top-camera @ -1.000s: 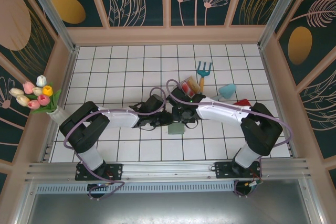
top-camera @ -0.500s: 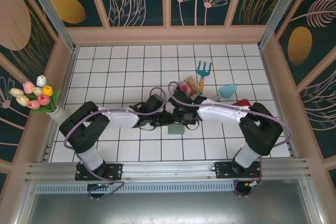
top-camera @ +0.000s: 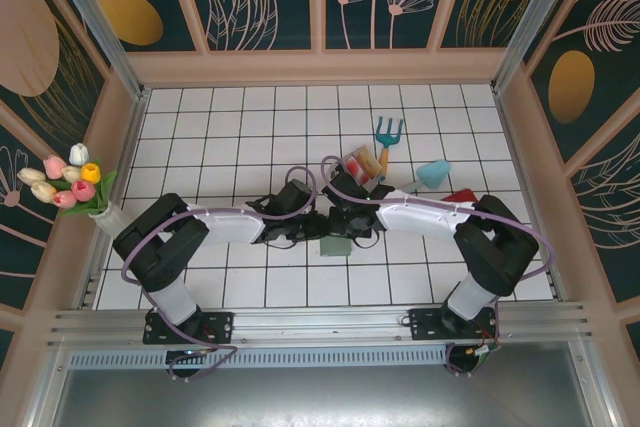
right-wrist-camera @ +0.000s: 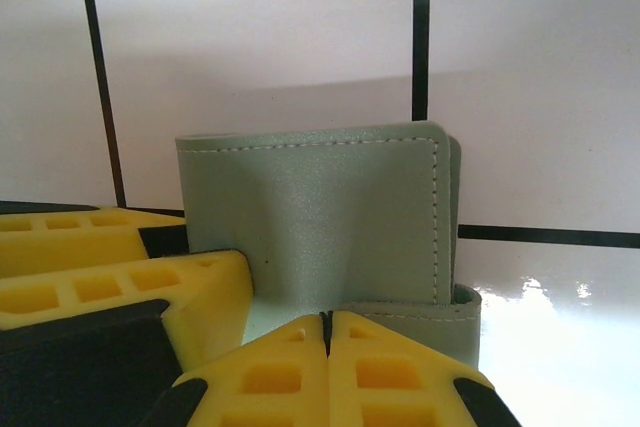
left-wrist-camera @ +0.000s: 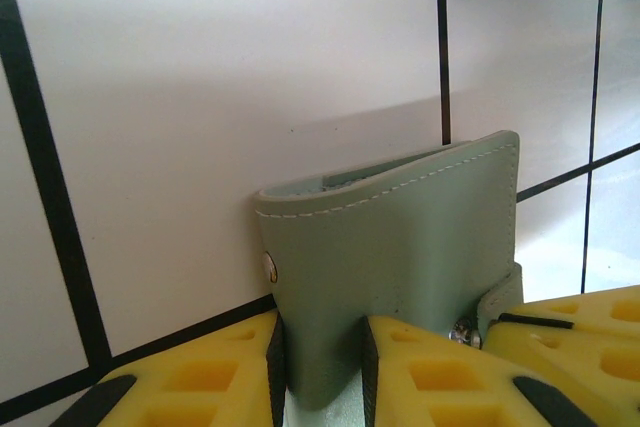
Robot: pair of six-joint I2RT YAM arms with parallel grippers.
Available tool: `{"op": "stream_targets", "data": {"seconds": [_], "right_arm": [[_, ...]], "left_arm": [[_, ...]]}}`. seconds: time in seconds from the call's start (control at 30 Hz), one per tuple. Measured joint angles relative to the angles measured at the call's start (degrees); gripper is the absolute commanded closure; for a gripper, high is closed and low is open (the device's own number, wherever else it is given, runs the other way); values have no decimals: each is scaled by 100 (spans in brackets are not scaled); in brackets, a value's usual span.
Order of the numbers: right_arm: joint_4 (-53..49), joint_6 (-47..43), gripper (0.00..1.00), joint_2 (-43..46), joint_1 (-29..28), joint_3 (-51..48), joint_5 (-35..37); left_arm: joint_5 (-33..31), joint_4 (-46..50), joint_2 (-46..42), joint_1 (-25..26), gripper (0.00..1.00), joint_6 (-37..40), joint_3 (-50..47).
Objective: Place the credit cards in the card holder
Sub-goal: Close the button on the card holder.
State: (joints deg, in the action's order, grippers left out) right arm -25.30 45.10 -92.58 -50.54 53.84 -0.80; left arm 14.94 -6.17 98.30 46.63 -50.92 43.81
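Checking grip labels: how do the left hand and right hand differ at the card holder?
The left hand holds its fingers apart, clamping a flap of the card holder between them; the right hand has its fingers pressed together, with no gap. In the top view, the left hand reaches in from the left and the right hand from the right. Both have yellow fingers and meet at the holder.

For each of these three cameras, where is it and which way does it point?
Top external: above and behind the arm bases, looking down at the tiled table; both arms show, meeting at the card holder.
Left wrist: on the left arm, facing low across the tiles; the left end effector clamps the card holder's flap.
Right wrist: on the right arm, equally low; the right end effector sits shut before the card holder.
Shared: all three show the card holder.
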Motion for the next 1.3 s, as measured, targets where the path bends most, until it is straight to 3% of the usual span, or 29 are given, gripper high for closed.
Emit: {"op": "stream_targets", "data": {"seconds": [0.5,0.87,1.07,1.17,1.23,1.3], "right_arm": [[437,44,100,-44,17,-236,24],[1799,402,100,505,-225,-1342,407],[2048,520,100,490,-267,-1408,520],[1727,525,75,549,-273,-1211,549],[1432,461,52,662,-264,-1123,577],[1121,361,38,979,-212,-1071,684]], "left_arm": [[0,-4,0,0,73,-15,-7],[4,-68,0,0,74,-85,-37],[0,-70,-9,0,72,-85,-44],[-31,-68,-66,2,64,-79,-72],[-149,-9,-234,17,61,-98,-170],[-328,76,-505,24,50,-101,-275]]}}
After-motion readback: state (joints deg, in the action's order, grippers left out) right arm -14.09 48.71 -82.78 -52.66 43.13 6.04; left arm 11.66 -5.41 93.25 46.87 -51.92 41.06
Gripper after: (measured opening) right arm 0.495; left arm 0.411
